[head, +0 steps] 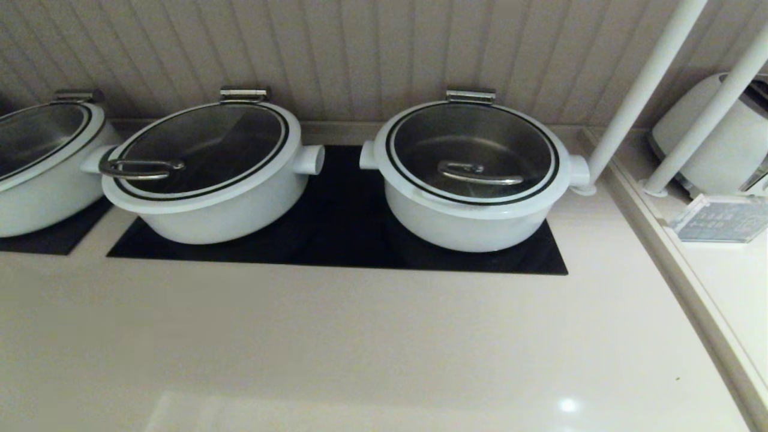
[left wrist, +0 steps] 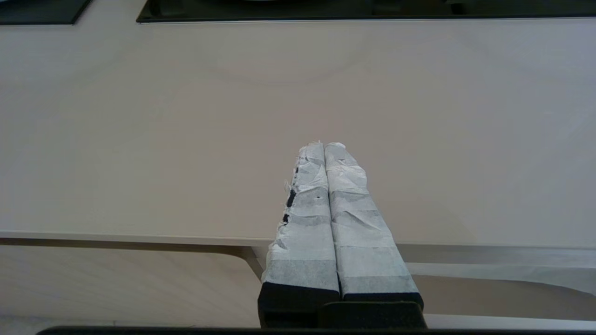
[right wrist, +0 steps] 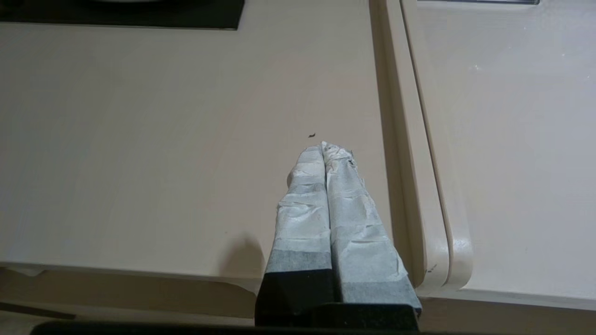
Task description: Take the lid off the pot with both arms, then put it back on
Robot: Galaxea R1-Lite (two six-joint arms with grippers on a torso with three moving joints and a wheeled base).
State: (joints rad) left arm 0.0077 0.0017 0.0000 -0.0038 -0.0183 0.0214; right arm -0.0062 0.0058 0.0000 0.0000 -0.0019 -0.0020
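Note:
The pot (head: 468, 222) is wide, low and white, and stands at the right end of the black cooktop panel (head: 342, 234). The lid (head: 474, 135) lies shut on it, with its curved steel bar handle (head: 480, 174) near the middle and its steel hinge bracket (head: 471, 96) at the back. Neither arm shows in the head view. My left gripper (left wrist: 324, 145) is shut and empty over the bare counter near its front edge. My right gripper (right wrist: 322, 145) is shut and empty over the counter, beside the raised ledge (right wrist: 409, 139).
A like pot with an oval loop handle (head: 204, 198) stands to the left, and a third pot (head: 36, 180) at the far left. Two slanted white posts (head: 642, 90), a white appliance (head: 714, 138) and a clear sign holder (head: 720, 219) are at the right.

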